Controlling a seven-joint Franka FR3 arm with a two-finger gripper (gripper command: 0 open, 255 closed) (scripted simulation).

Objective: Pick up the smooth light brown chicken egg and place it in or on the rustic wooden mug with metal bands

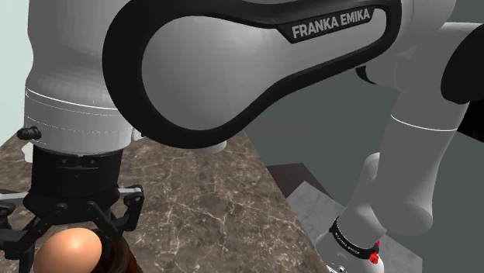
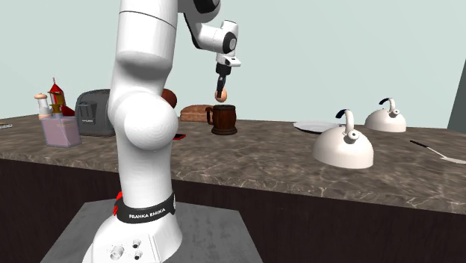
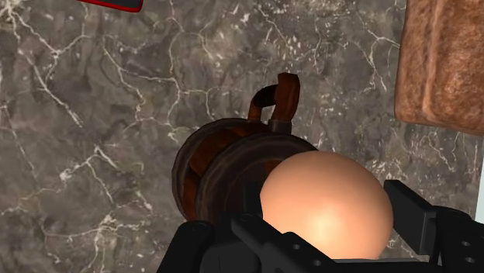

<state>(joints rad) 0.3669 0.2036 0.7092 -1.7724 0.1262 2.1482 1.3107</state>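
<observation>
We see the claw clasping the light brown egg between its fingers, up in the air. The egg hangs above the dark wooden mug, which stands upright on the veined bench.

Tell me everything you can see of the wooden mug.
The mug is dark reddish-brown and wood-like, barrel-shaped, with darker bands round its body and a curved handle on one side. It stands upright on the marbled brown counter. A brown block lies nearby, apart from it. The egg, clasped in the gripper, hangs just above the mug's mouth without touching it.
</observation>
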